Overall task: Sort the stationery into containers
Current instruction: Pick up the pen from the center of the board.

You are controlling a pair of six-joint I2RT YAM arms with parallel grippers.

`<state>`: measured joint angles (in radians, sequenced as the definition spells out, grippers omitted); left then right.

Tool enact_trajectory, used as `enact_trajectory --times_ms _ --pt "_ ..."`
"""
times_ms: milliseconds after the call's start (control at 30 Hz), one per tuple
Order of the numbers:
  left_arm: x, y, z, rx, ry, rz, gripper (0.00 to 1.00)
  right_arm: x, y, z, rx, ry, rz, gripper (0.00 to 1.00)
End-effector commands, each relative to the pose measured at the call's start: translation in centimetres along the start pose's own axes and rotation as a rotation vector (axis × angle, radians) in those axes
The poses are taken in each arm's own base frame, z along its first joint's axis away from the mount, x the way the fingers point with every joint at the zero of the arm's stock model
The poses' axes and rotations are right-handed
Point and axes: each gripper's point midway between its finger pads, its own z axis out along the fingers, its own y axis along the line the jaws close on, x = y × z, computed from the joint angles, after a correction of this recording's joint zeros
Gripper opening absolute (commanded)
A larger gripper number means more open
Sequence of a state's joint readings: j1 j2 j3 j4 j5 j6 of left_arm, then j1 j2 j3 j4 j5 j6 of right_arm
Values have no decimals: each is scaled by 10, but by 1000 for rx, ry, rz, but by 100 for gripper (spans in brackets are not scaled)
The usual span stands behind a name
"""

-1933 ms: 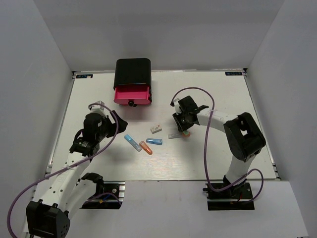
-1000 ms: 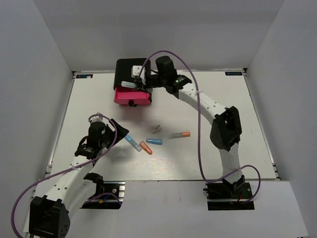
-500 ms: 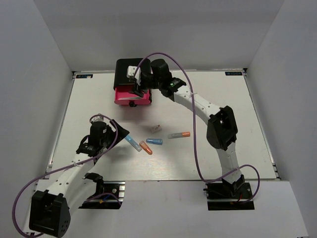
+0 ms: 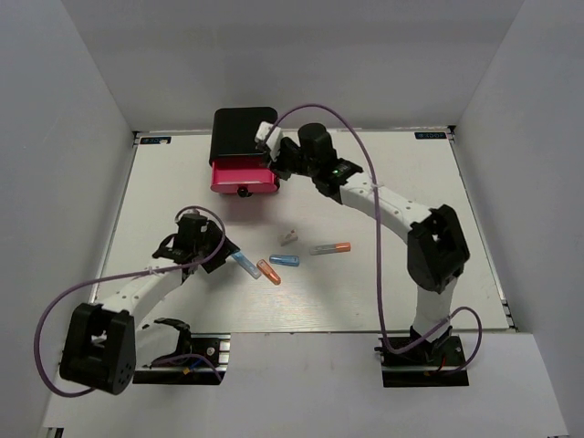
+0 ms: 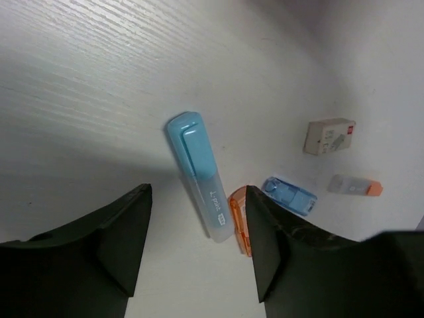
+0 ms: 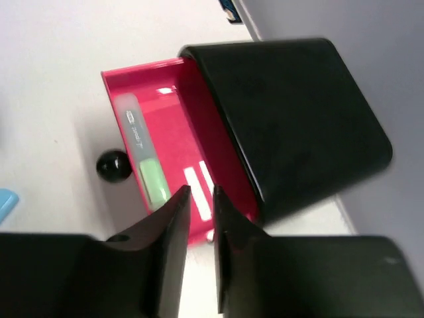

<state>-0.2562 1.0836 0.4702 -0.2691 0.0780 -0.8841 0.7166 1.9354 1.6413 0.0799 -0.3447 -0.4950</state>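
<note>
While five pieces lie loose on the bench, the sorting looks partway done: one piece is already stored and the next pick is being lined up.

At the left, the left end effector hangs low with its jaws spread wide and nothing between them. The light-blue piece lies flat at its three o'clock in the overhead view. The wrist view shows the piece's near end framed in the gap, touching neither finger.

Just beside that end, at four o'clock, is the orange piece. The blue piece follows it. The white eraser sits at the blue piece's twelve o'clock, and the grey piece with an orange cap at its three o'clock.

At twelve o'clock of the cluster stands the black cabinet, its pink drawer pulled open. The right wrist view shows a grey-and-green piece lying inside it. The right end effector hovers over the drawer's right edge, its jaws drawn to a thin slit with nothing seen in them.

I judge that the next move calls for the left arm to drop straight down and close across the light-blue piece's narrow width. It must not catch the orange neighbour. The piece then has to be carried to the open drawer, which the right arm should leave free.
</note>
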Motion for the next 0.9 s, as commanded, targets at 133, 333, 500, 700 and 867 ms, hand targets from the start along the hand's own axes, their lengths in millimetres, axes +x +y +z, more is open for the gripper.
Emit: enact_trajectory --times_ms 133,333,500,700,867 --pt "-6 -13 13 -121 56 -3 58 -7 -16 -91 165 2 98 48" --pt "10 -8 23 -243 129 23 59 56 6 -143 216 109 173 48" --pt "24 -2 33 -337 192 53 59 76 9 -162 244 146 222 50" --pt "35 0 44 -397 225 101 59 97 21 -174 226 193 285 50" --pt "50 8 47 -456 293 170 36 111 26 -183 226 222 310 50"
